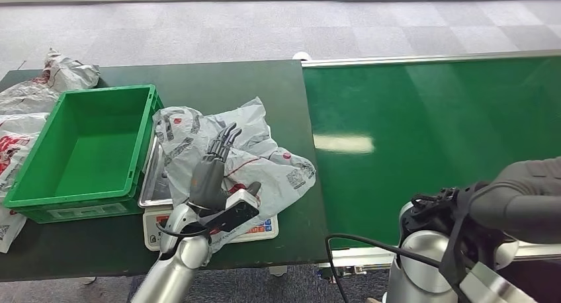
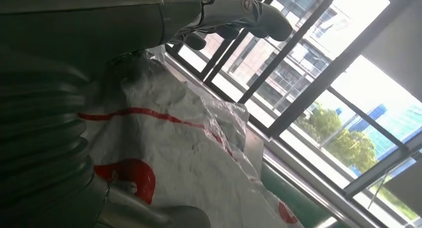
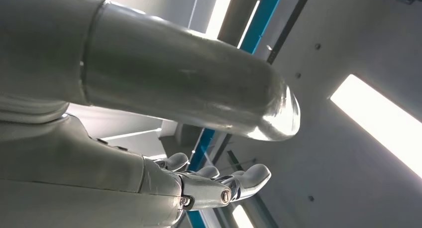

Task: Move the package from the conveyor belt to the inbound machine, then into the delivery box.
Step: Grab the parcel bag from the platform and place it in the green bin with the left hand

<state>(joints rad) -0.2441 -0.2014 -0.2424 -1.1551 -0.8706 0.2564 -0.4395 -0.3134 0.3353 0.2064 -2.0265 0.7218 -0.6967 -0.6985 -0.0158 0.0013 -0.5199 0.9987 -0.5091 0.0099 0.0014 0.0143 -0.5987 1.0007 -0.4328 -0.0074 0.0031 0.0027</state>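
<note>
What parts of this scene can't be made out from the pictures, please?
- Scale tray and display, head view: mostly covered by the package and left hand.
- Left hand's grip: undersides of fingers face away; left wrist view shows no clear grip on the bag.
- Right hand, head view: partly cut off by the right edge of the picture.

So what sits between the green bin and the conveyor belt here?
Head view: the scale carrying the white package, with the left robot hand on it, between green bin and conveyor belt.
</note>
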